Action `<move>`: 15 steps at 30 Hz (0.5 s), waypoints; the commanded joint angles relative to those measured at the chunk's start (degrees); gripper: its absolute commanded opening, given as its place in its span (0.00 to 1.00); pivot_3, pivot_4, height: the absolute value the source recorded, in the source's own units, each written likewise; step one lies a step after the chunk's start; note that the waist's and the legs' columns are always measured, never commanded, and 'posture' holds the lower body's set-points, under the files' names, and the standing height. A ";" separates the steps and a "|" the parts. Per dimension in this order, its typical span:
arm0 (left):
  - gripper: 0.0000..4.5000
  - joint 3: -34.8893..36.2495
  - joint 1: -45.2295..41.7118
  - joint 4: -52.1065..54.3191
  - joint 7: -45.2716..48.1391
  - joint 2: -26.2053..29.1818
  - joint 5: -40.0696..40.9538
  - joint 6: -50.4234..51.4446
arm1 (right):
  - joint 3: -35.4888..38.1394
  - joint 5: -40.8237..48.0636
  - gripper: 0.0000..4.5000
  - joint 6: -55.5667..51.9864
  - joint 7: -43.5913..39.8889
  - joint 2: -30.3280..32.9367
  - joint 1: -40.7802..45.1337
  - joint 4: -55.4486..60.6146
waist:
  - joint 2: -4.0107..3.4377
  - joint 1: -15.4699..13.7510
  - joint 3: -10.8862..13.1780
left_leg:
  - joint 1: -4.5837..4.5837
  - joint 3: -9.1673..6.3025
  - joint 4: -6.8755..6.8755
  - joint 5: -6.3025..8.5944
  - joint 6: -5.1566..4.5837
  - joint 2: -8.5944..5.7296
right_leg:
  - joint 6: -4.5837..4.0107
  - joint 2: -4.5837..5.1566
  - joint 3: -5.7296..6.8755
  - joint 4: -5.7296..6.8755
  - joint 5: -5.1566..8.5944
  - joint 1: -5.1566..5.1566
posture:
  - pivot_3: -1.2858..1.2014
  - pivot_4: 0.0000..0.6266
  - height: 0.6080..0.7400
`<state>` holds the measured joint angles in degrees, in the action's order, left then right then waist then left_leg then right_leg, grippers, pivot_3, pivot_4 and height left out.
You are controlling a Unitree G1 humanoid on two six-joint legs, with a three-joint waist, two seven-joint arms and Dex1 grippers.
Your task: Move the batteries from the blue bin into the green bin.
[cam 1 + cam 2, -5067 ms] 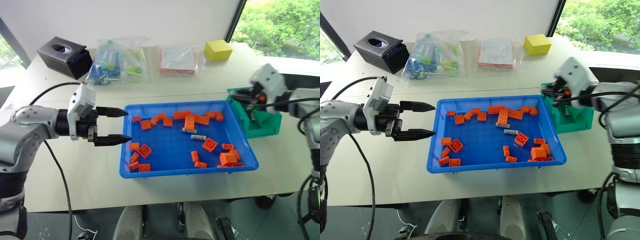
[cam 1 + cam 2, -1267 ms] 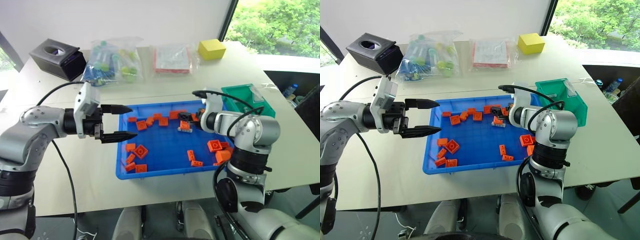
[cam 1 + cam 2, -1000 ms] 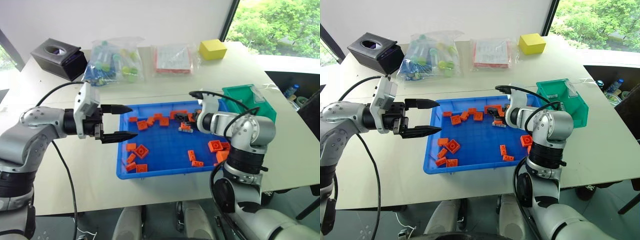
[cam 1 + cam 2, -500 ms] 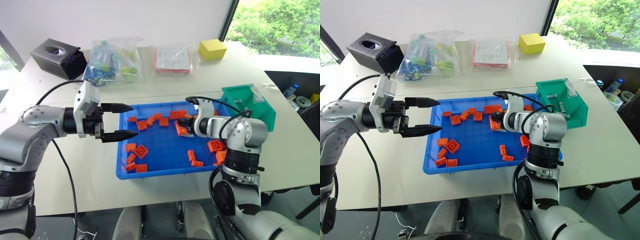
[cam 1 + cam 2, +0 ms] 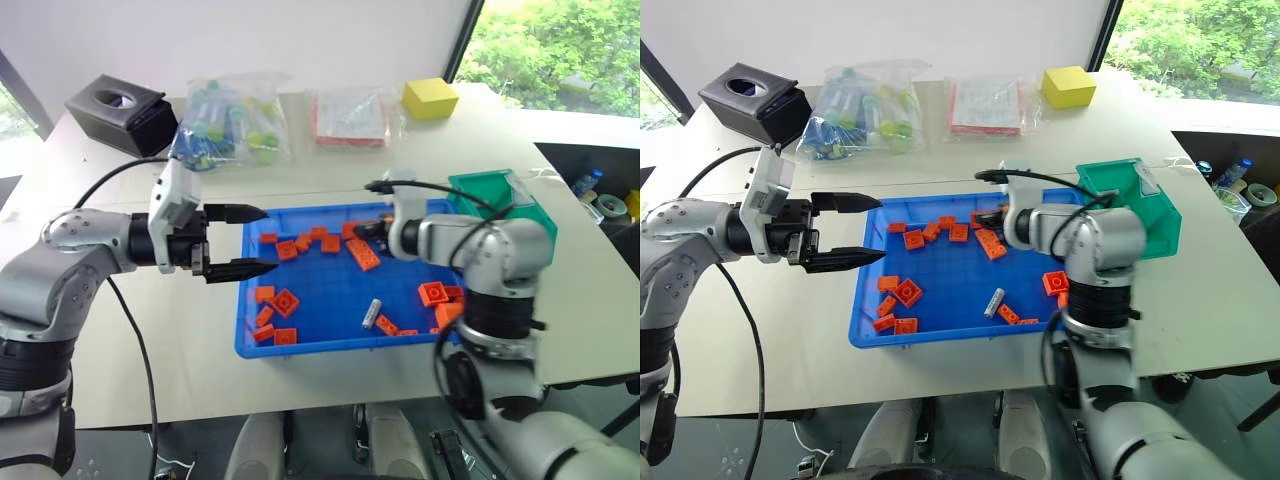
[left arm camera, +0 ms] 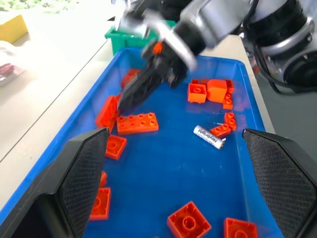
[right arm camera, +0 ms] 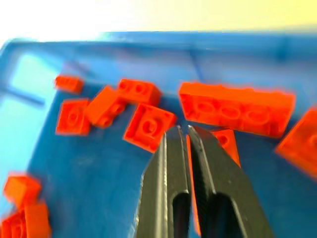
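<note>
The blue bin (image 5: 330, 346) sits mid-table, scattered with orange bricks. One silvery battery (image 5: 371, 312) lies loose on its floor near the front, also seen as the battery (image 6: 209, 137) in the left wrist view. My right gripper (image 5: 358, 227) hovers above the bin's far middle, over a long orange brick (image 5: 363, 254). In the right wrist view its fingers (image 7: 166, 163) are shut to a thin slit, with no battery between them. The green bin (image 5: 492, 187) stands just past the blue bin's far right corner. My left gripper (image 5: 270, 238) hangs open at the blue bin's left rim, holding nothing.
Along the table's far side are a black box (image 5: 120, 108), a clear bag of coloured items (image 5: 228, 128), a packet of red-and-white sheets (image 5: 350, 115) and a yellow block (image 5: 430, 98). Bare table lies left of the blue bin and in front of it.
My right gripper closed down among the bricks and is still low over the bin floor. The battery that lay by it now rests nearer the front. The left arm has stayed put.
</note>
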<state>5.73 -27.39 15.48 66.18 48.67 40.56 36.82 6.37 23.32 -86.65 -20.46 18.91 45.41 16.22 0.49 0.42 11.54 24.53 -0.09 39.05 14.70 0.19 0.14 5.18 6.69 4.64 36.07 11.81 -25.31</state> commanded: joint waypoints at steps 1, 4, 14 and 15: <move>1.00 1.20 -0.26 0.80 0.23 0.31 0.22 -0.93 | -6.02 5.51 0.44 12.24 -16.72 13.02 -4.00 10.43 | 0.02 0.06 0.00 | 0.01 -0.02 -0.01 0.01 -0.01 -0.01 | 0.03 0.01 0.00 -0.03 0.02 0.01 | 0.52 0.24 0.64; 1.00 1.18 -0.12 0.78 0.31 0.24 0.23 -1.00 | -9.62 4.79 0.67 24.38 -27.08 22.96 -8.63 11.73 | 0.06 0.49 0.01 | -0.01 -0.01 -0.07 0.06 -0.09 -0.04 | 0.12 0.03 0.01 -0.06 0.08 0.03 | 0.52 0.24 0.64; 1.00 0.24 -1.65 -0.13 0.81 -0.22 -0.27 -1.39 | -22.36 -14.40 0.67 76.95 -53.30 36.04 -9.71 -9.27 | 0.12 0.31 0.08 | -0.08 0.17 0.05 0.05 -0.07 0.04 | 0.24 0.07 -0.01 -0.04 0.15 0.03 | 0.52 0.24 0.64; 1.00 0.26 -1.63 -0.14 0.83 -0.23 -0.31 -1.46 | -23.35 -16.14 0.67 81.50 -54.41 35.61 -8.91 -11.52 | 0.12 0.29 0.08 | -0.08 0.16 0.05 0.05 -0.07 0.05 | 0.24 0.06 0.00 -0.03 0.15 0.02 | 0.52 0.24 0.64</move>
<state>5.24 -28.04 14.67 66.58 48.18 40.35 36.64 -16.51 9.58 -12.19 -72.89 54.80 34.86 6.47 0.61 0.71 11.62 24.45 0.07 39.10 14.75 0.12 0.20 5.29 6.75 4.64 36.04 11.87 -25.30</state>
